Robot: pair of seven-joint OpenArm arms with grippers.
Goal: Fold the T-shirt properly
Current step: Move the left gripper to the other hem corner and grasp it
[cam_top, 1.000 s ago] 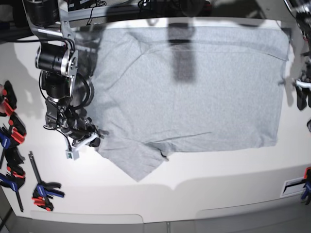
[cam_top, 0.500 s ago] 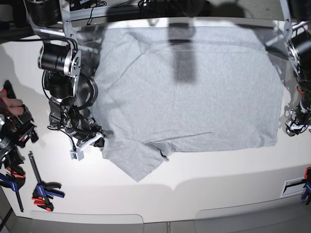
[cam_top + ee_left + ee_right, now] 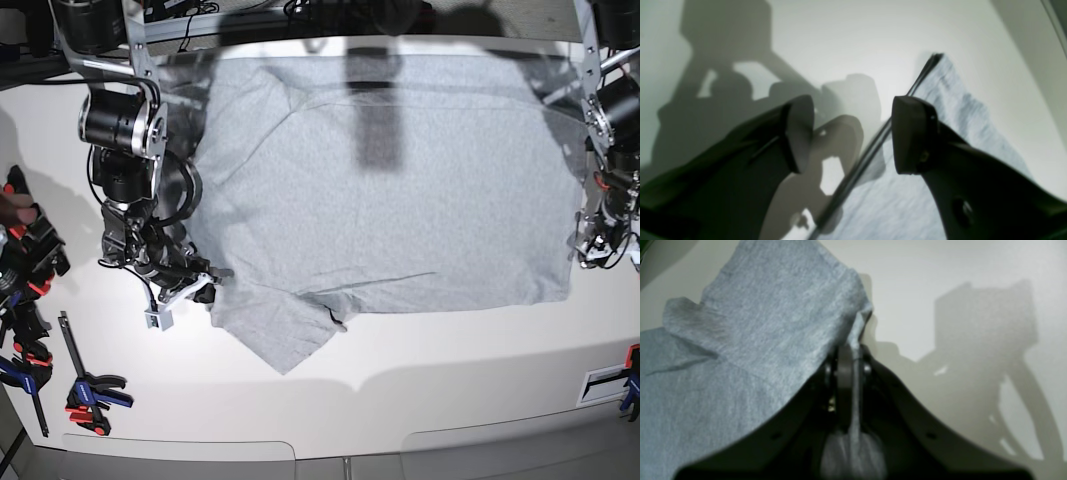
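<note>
The light grey T-shirt [image 3: 390,190] lies spread flat on the white table [image 3: 450,380], plain side up, with no lettering showing. My right gripper [image 3: 196,289], on the base view's left, is shut on the edge of the near sleeve. In the right wrist view the gripper [image 3: 849,356] pinches a fold of the shirt [image 3: 756,323]. My left gripper [image 3: 592,246] is at the shirt's right edge, low over the table. In the left wrist view it [image 3: 853,133] is open, and the shirt's dark-seamed edge [image 3: 893,206] runs between the fingers.
Several red, blue and black clamps [image 3: 30,270] lie along the table's left edge, one near the front left [image 3: 92,392]. A label and another clamp [image 3: 612,385] sit at the front right. Dark rig parts and cables run along the back edge.
My left arm has come down and in to the shirt's right edge. My right gripper has stayed shut on the sleeve, shifting only slightly. The clamps at the left edge have been moved.
</note>
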